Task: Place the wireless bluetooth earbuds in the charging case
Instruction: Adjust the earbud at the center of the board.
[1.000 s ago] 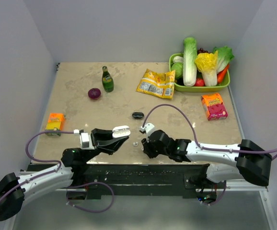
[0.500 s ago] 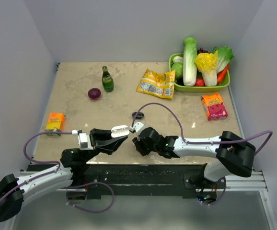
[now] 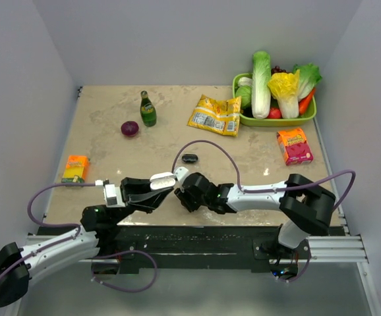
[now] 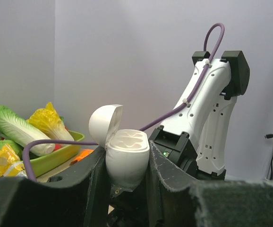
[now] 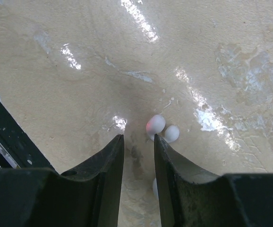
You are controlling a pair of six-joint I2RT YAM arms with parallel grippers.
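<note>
Over the beige table (image 3: 111,141), the left gripper (image 4: 126,163) clasped the open, empty charging case (image 4: 127,146); the right gripper (image 5: 137,141) stood slightly parted, holding nothing, beside the earbuds (image 5: 156,124).

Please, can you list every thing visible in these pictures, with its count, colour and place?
bottle: one, green, far left
onion: one, purple, near the bottle
snack bag: one, yellow, far middle
tray: one, green, far right corner, holding vegetables
red box: one, right side
orange box: one, left edge
small dark thing: one, in the middle
case: one, white, lid open, hollows look empty, in left pincer
earbuds: apparently two, white, on the table beside right pincer
left pincer: black, shut on the case
right pincer: black, open, over the table
</note>
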